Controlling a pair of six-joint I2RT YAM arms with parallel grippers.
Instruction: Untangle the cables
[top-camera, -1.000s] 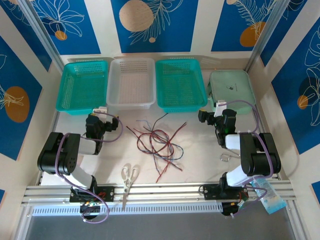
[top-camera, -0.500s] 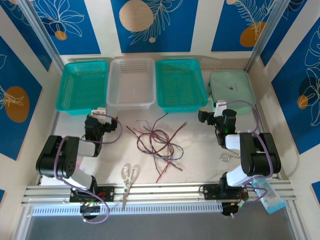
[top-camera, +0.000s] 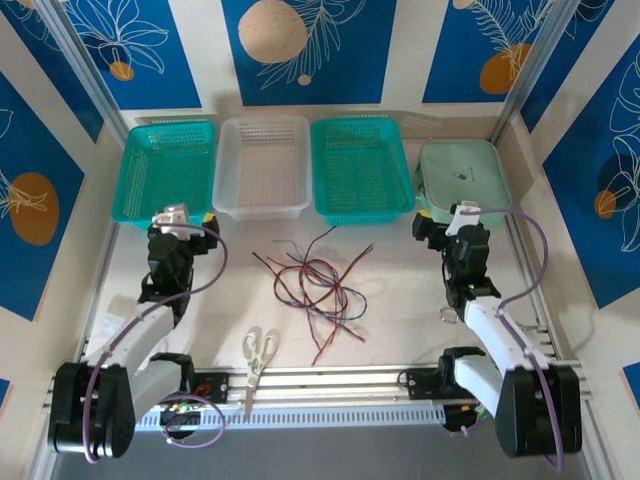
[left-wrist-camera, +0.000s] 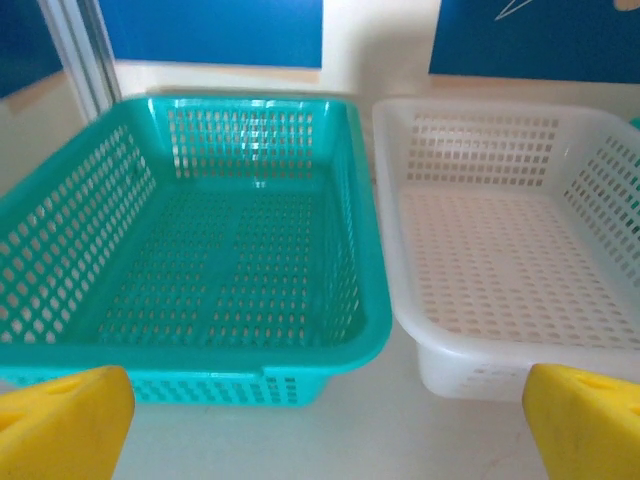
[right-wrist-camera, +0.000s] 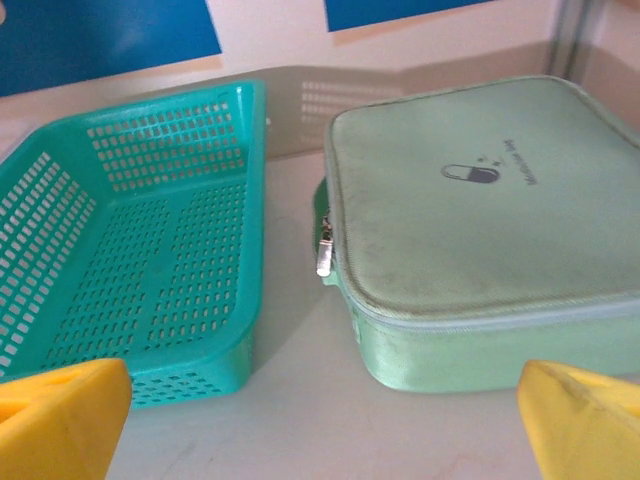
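Cables: we see one loose tangle of cables (top-camera: 315, 285) with red, black and blue-grey strands. They cross too much for us to count each wire.
Cables, place: they lie on the table (top-camera: 400, 290) in the middle, between the two arms and just in front of the row of baskets. They touch neither hand.
Baskets: we count three in a row at the far side, a teal basket (top-camera: 165, 172) on the left, a white basket (top-camera: 262, 165) in the middle and a second teal basket (top-camera: 362, 168) to its right. Nothing lies in them.
Pouch: one mint-green zipped pouch (top-camera: 462, 178) sits at the right end of the row, with a pill mark on its lid.
Scissors: one pair of scissors (top-camera: 258, 352) lies near the front edge, left of the tangle.
Left hand: the left hand (top-camera: 182, 220) is released, jaws wide. In its wrist view we count two yellow fingertips (left-wrist-camera: 60, 420) with nothing between them, facing the left teal and white baskets.
Right hand: the right hand (top-camera: 450, 228) is also released and grasps nothing. Its two yellow fingertips (right-wrist-camera: 60, 415) frame the right teal basket and the pouch.
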